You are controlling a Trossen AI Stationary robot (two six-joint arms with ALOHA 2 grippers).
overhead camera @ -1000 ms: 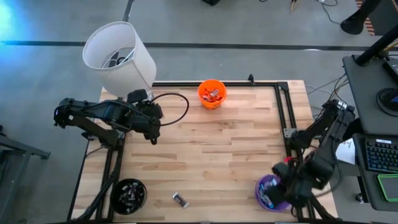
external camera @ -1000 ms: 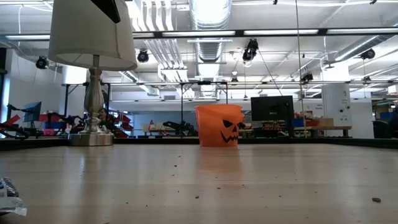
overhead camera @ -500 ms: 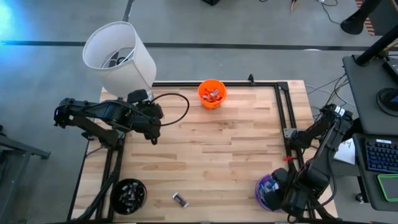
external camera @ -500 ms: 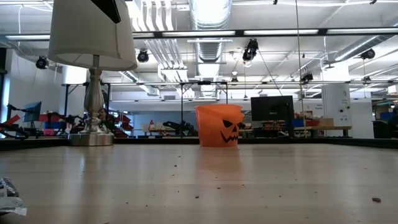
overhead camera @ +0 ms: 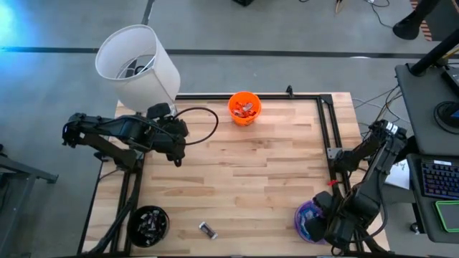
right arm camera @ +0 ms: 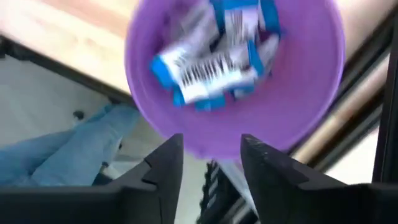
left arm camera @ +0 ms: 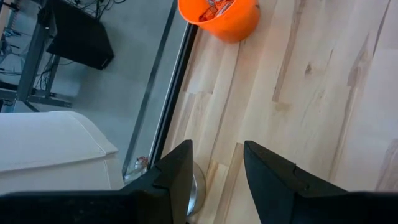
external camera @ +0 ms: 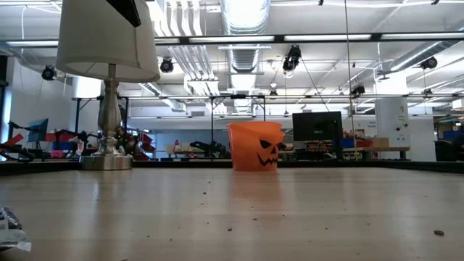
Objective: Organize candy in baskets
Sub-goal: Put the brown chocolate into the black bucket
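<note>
Purple plastic fills the right wrist view: the purple bucket (right arm camera: pixel 236 81) sits right under the right gripper (right arm camera: pixel 211 168), whose two dark fingers stand apart with nothing between them. Inside lie blue-and-white wrapped candies (right arm camera: pixel 211 65), loosely heaped.

Taking the purple bucket (overhead camera: pixel 310 221) as the landmark, at the table's near right corner: the right gripper (overhead camera: pixel 337 228) hangs just beside and partly over it. One lone dark-wrapped candy (overhead camera: pixel 208 230) lies on the bare wood well to the bucket's left, along the same near edge. Farther left again, at the near left corner, stands the black bucket (overhead camera: pixel 149 223) with candies in it. The orange bucket (overhead camera: pixel 244 107) stands at the far edge, well apart and diagonally across, also holding candies. The left gripper (overhead camera: pixel 175 149) waits far across the table near a white lamp (overhead camera: pixel 136 64), its fingers apart and empty.

The loose candy looks light and small, with a crinkly, slippery wrapper over a stiff core. It probably lies too flat for a wide pinch; closing across its short sides, fingertips touching the wood, seems the surest hold. A skewed grip could squirt it sideways or catch only the wrapper end.
</note>
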